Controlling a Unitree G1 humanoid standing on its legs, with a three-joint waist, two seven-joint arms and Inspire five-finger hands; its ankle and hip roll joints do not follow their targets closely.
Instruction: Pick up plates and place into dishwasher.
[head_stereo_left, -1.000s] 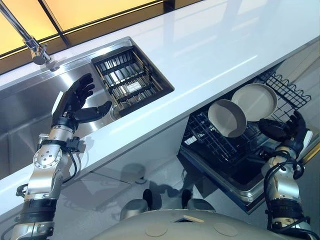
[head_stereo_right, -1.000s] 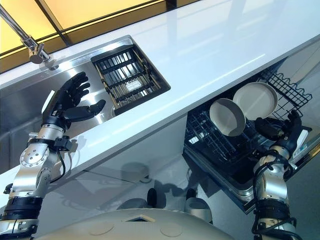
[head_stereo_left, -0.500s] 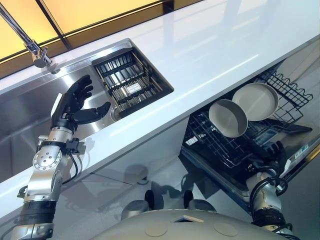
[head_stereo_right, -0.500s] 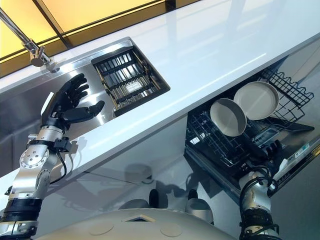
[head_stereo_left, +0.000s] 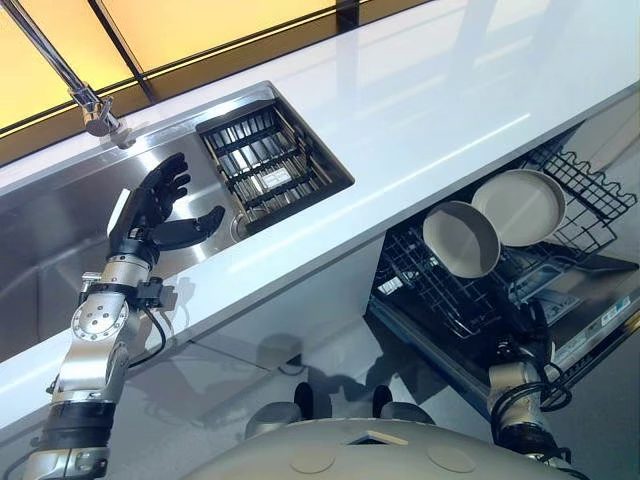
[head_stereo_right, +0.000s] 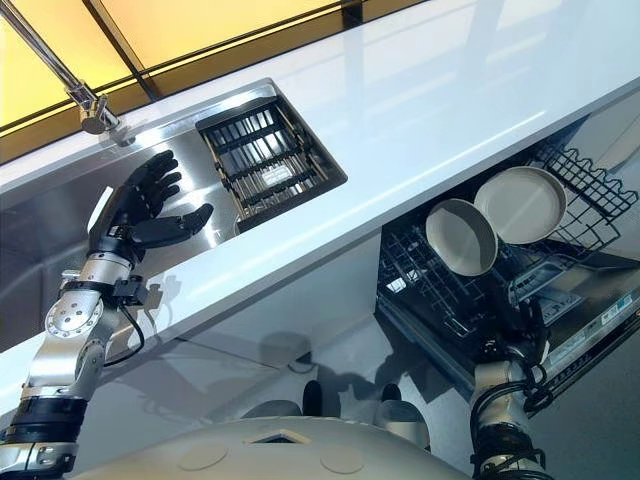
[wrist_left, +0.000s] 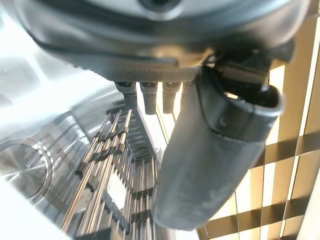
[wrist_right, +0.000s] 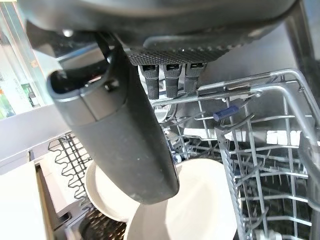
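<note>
1. Two plates (head_stereo_left: 460, 238) (head_stereo_left: 520, 205) lie face up in the dishwasher rack (head_stereo_left: 440, 290); the sink (head_stereo_left: 60, 215) holds a wire basket (head_stereo_left: 270, 165).
2. Left hand (head_stereo_left: 150, 205) above the sink, fingers spread, empty.
3. Right hand (head_stereo_right: 515, 325) by the rack, fingers straight, holding nothing.

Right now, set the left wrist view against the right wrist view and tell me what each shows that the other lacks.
Left wrist view alone: the steel sink and the slatted drain rack inside it, past the open left hand. Right wrist view alone: two pale plates lying in the dishwasher's wire rack, past the open right hand. Shared: each looks along its own empty hand, thumb extended.
</note>
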